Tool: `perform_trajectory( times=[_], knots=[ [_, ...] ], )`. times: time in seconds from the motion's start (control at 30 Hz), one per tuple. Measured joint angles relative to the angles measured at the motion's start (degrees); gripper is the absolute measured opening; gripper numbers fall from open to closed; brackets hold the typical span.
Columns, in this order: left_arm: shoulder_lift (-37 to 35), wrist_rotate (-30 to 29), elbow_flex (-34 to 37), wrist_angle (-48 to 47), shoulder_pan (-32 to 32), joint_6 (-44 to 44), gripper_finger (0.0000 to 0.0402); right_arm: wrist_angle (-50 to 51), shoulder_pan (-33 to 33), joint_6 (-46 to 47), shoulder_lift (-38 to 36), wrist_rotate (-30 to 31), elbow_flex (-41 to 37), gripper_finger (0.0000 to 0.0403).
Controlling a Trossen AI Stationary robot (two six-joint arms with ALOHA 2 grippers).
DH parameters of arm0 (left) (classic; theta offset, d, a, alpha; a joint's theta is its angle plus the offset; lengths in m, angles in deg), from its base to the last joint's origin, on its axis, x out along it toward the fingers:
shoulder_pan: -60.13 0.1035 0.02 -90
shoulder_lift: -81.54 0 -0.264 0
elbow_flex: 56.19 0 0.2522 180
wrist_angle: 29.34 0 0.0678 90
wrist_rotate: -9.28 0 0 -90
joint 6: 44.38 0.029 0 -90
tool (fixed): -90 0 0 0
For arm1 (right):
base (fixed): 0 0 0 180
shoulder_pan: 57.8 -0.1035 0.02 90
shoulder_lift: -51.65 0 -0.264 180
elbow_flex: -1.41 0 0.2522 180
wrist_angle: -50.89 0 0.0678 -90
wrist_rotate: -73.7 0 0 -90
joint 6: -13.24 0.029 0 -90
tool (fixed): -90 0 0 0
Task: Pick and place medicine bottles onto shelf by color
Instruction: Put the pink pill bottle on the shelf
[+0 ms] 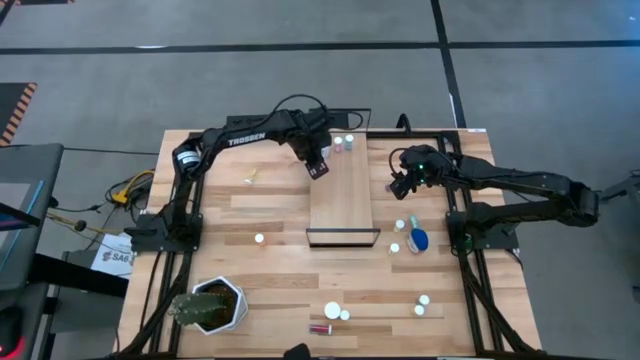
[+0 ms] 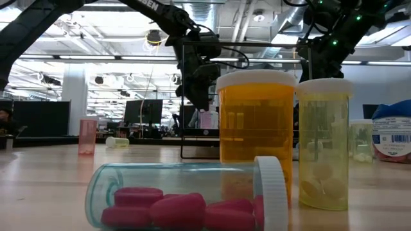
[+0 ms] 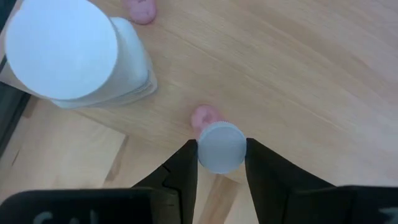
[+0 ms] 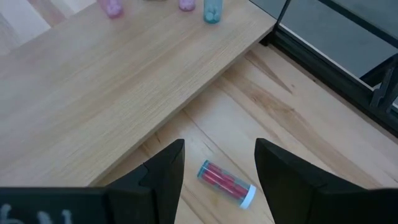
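Observation:
The shelf (image 1: pixel 343 195) is a light-wood board in the middle of the table, with a dark frame (image 1: pixel 343 237) at its near end. Small bottles (image 1: pixel 343 143) stand at its far end. My left gripper (image 1: pixel 319 167) is over the shelf's left part, shut on a small white-capped pinkish bottle (image 3: pixel 221 147). A bigger white-capped bottle (image 3: pixel 62 50) stands on the shelf close by. My right gripper (image 4: pixel 217 163) is open just right of the shelf (image 4: pixel 124 81), above a vial of red pills (image 4: pixel 226 180) that lies on its side on the table. My left gripper pinches the small bottle between its two fingers, just under the white cap (image 3: pixel 221 147). The fingers come from above, pointing down. The bottle is upright, and its pinkish body (image 3: pixel 204 116) shows below the cap. I cannot tell whether its base touches the shelf.
Loose bottles stand on the table: a wide blue one (image 1: pixel 418 239) with small ones (image 1: pixel 397 236) near the shelf's right, several near the front edge (image 1: pixel 338 312), one at the left (image 1: pixel 259 239). A white plant pot (image 1: pixel 215 303) stands at the near left.

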Motion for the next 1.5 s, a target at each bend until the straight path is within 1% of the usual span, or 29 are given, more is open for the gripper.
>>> perform_trajectory(
  times=[0.17, 0.37, 0.6, 0.77, 0.9, 1.23, 1.5],
  knots=[
    [0.0, -0.4, -0.4, -1.2, 0.2, -0.2, 0.0099, 0.0, 0.0, 0.0, 0.0, 0.0, 0.0, 0.0216],
    [0.1, -3.6, -1.7, -3.0, 0.6, -0.3, 0.0099, 0.0, 0.0, 0.0, 0.0, 0.0, 0.0, 0.0216],
    [0.1, -3.0, -1.8, -3.7, 0.8, -0.6, 0.0099, 0.0, 0.0, 0.0, 0.0, 0.0, 0.0, 0.0216],
    [0.1, -1.1, -1.8, -3.9, 0.8, -0.6, 0.0099, 0.0, 0.0, 0.0, 0.0, 0.0, 0.0, 0.0216],
    [0.1, -1.0, -1.8, -4.0, 0.8, -0.6, 0.0099, 0.0, 0.0, 0.0, 0.0, 0.0, 0.0, 0.0216],
    [0.1, -1.0, -1.8, -3.9, 0.8, -0.5, 0.0135, 0.0, 0.0, 0.0, 0.0, 0.0, 0.0, 0.0216],
    [0.1, -1.0, -1.8, -2.9, 0.8, -1.1, 0.0138, 0.0, 0.0, 0.0, 0.0, 0.0, 0.0, 0.0216]
  ],
)
